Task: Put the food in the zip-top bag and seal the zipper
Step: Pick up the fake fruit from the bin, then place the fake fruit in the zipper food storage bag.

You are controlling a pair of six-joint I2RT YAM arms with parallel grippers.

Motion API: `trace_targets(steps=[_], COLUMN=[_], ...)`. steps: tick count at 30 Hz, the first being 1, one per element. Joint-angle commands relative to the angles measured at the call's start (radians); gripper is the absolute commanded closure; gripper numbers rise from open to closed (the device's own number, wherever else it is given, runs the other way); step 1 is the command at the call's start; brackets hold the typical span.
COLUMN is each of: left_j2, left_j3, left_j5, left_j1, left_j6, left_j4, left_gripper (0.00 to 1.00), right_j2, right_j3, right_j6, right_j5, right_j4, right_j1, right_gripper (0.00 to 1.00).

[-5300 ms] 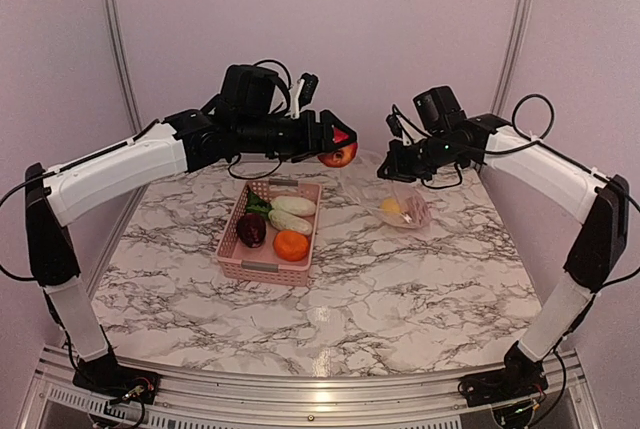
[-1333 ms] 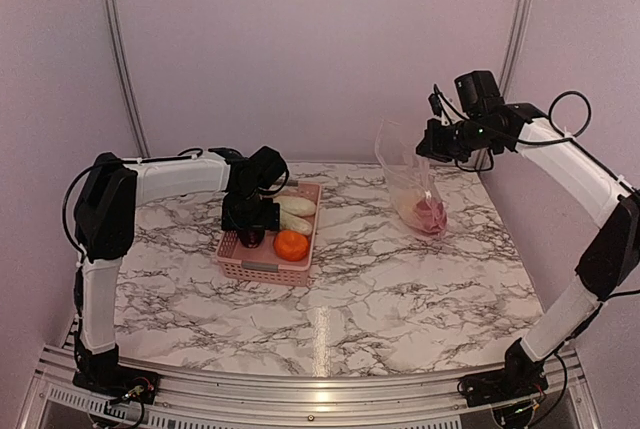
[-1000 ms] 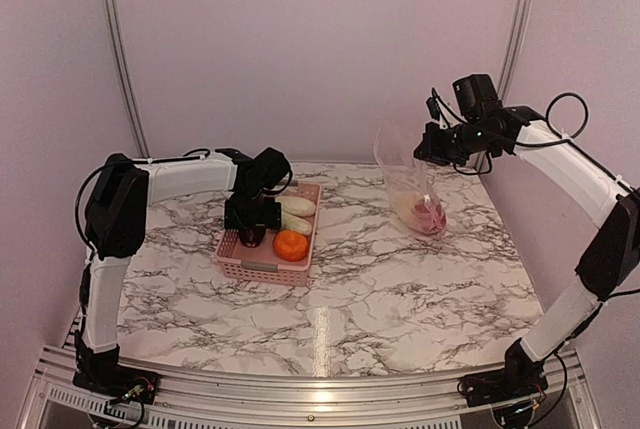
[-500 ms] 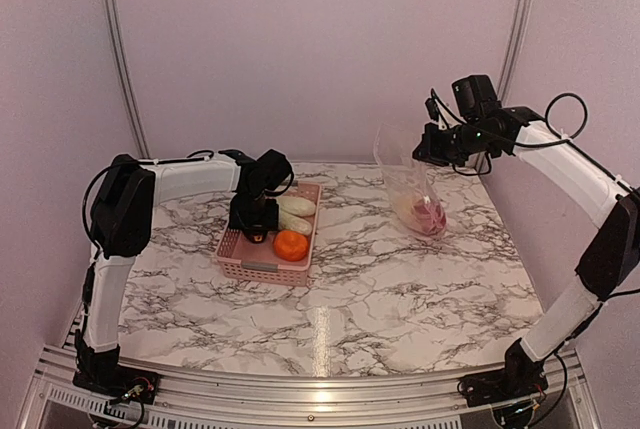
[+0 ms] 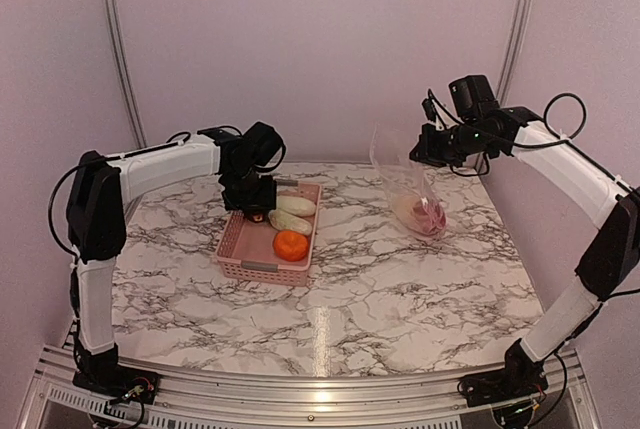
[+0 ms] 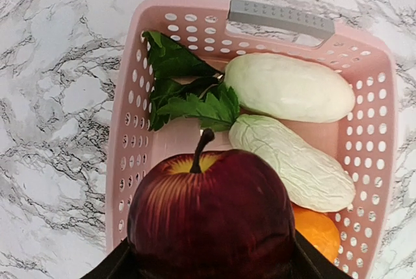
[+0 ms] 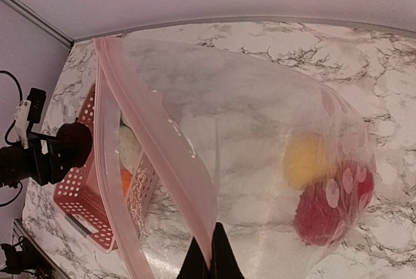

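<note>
Mostly, the dark purple fruit (image 6: 211, 220) hides the left jaws gripping it.

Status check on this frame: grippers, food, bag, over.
Left gripper shut on dark apple, above basket. Right gripper shut on bag rim, bag upright; yellow fruit and red fruit inside. Nothing between basket and bag.
</note>
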Motion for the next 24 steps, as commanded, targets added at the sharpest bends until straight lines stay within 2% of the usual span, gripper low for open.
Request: trace_targets(steps=[1, 13, 24], left_j2=[-0.113, -0.204, -0.227], left_j3=[0.041, 0.178, 0.167], left_j5=[0.092, 0.366, 0.672], left_j1=[0.003, -0.028, -0.087], left_j6=[0.006, -0.003, 0.035], left_j4=[-0.030, 0.148, 0.410], left_gripper=[0.41, 0.44, 0.47], right_j2=[-0.001, 0.069, 0.119], right_j3=[0.019, 0.093, 0.148], right_j6=[0.003, 0.012, 0.038], right_j5=[0.004, 0.002, -0.022], right_j4=[0.000, -0.015, -0.020], right_j1=[0.024, 0.093, 0.143], right_gripper=[1.00, 1.00, 1.00])
